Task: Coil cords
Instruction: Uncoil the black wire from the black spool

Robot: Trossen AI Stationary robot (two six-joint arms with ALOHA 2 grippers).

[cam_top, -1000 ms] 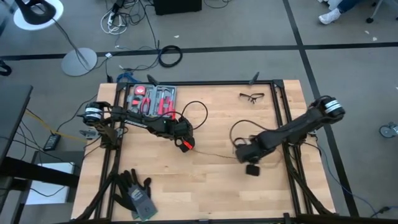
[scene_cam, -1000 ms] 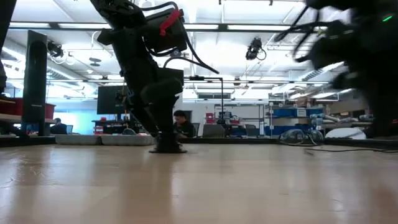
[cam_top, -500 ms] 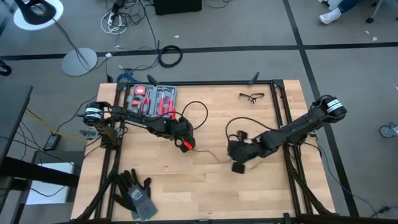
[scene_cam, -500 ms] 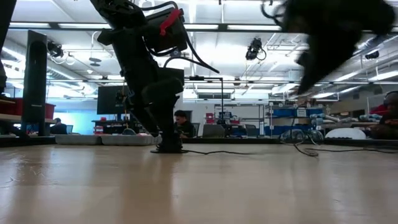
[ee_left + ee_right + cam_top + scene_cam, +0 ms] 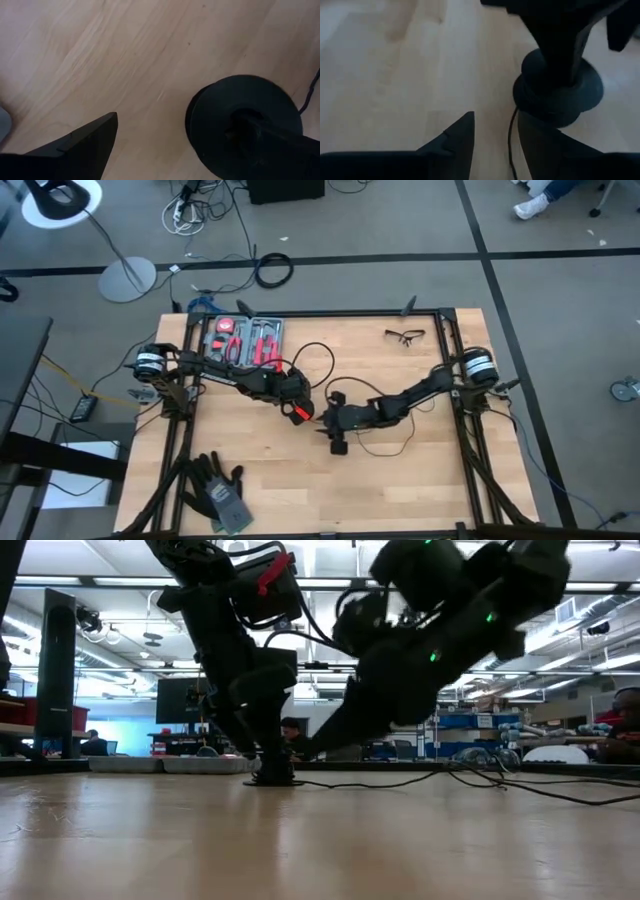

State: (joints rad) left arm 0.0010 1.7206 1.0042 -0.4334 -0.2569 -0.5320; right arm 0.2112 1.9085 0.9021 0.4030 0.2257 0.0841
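I see the wooden table (image 5: 400, 480) with both arms meeting near its middle; my left gripper (image 5: 200, 145) stands spread wide, one finger (image 5: 260, 140) pressing down on the round black puck (image 5: 220, 110); my right gripper (image 5: 492, 137) reaches in just beside it, fingers parted, straddling the thin cord (image 5: 511, 135) where it leaves the puck; the rest of the cord trails loosely across the boards behind the right arm; I can read no writing anywhere.

My wooden table (image 5: 250, 470) carries a tool tray (image 5: 245, 340) at its far left corner. Glasses (image 5: 404, 335) lie near the far right corner and gloves (image 5: 216, 490) near the near left. The thin cord (image 5: 378, 450) and its puck (image 5: 245, 125) rest mid-table.
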